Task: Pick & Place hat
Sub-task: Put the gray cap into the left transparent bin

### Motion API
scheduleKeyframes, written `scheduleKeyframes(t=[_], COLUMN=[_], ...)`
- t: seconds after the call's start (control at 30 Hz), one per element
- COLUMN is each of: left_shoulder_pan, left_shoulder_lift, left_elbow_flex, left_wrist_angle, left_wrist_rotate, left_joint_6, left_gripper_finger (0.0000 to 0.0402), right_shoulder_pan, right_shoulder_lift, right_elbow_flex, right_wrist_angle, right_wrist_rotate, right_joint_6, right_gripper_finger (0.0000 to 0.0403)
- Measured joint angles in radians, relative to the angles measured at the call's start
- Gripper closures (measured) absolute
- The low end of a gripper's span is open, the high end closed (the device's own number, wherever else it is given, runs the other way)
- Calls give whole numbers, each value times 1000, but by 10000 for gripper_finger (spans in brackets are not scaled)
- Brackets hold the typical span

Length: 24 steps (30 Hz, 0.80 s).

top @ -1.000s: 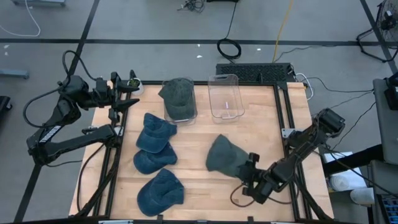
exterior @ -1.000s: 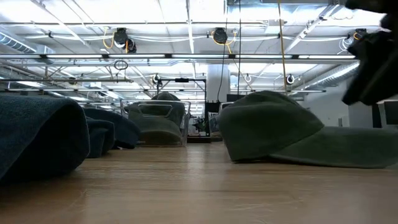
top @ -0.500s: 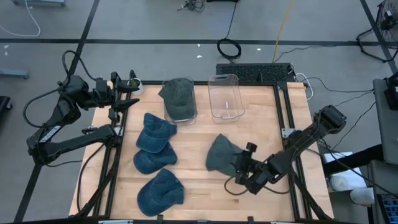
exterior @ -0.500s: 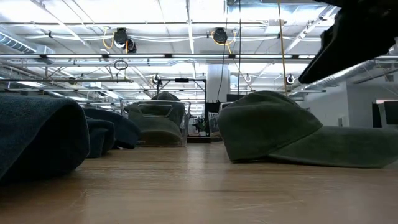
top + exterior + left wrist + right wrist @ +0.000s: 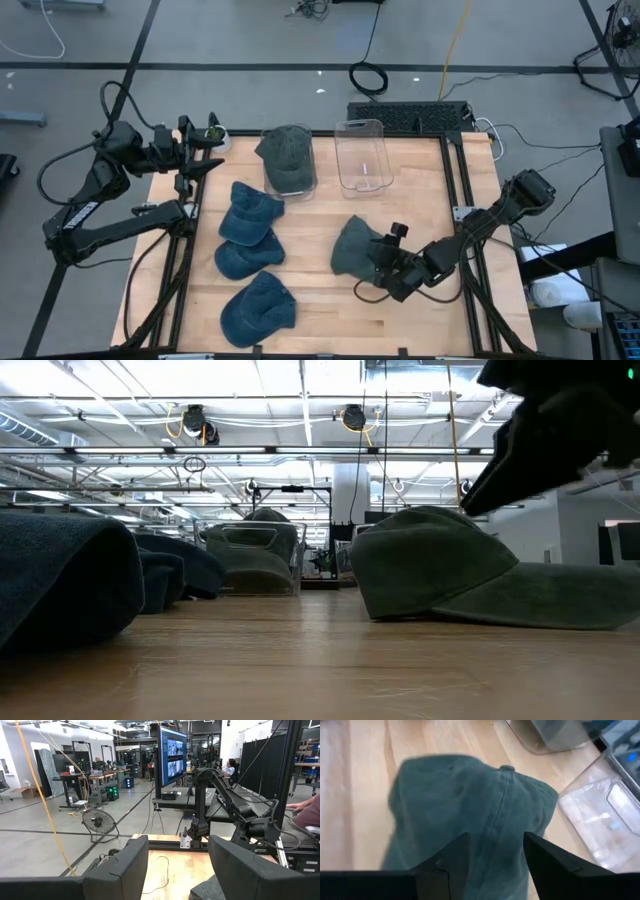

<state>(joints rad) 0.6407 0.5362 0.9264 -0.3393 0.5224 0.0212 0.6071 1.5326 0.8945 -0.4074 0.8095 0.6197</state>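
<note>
Hovering right gripper (image 5: 492,851) over green hat (image 5: 470,800)

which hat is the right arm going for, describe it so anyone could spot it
On the wooden table, look at the right half, nearer the front than the two clear bins. The grey-green cap lies there alone, with the right end effector open just over its edge. The three caps in the left column are blue; the other grey-green one sits in a bin.

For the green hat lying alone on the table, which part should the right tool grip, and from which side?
Probably the soft crown of the green hat, from above on the right tool's own side. The crown bulges up while the brim lies flat on the table, and the open fingers are still above it.
</note>
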Motion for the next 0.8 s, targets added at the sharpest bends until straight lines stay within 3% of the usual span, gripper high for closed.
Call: scheduleKeyframes(t=[0.37,0.8], left_shoulder_pan=[0,0], left_shoulder_lift=[0,0], left_elbow_flex=[0,0], left_wrist_angle=[0,0], left_wrist_rotate=[0,0], left_joint_6=[0,0], left_gripper_finger=[188,188], right_shoulder_pan=[-28,-51], right_shoulder_lift=[0,0], right_elbow_flex=[-89,-91], right_wrist_angle=[166,171], right_wrist_rotate=[-9,-105], right_joint_6=[-55,27], right_gripper_finger=[144,190])
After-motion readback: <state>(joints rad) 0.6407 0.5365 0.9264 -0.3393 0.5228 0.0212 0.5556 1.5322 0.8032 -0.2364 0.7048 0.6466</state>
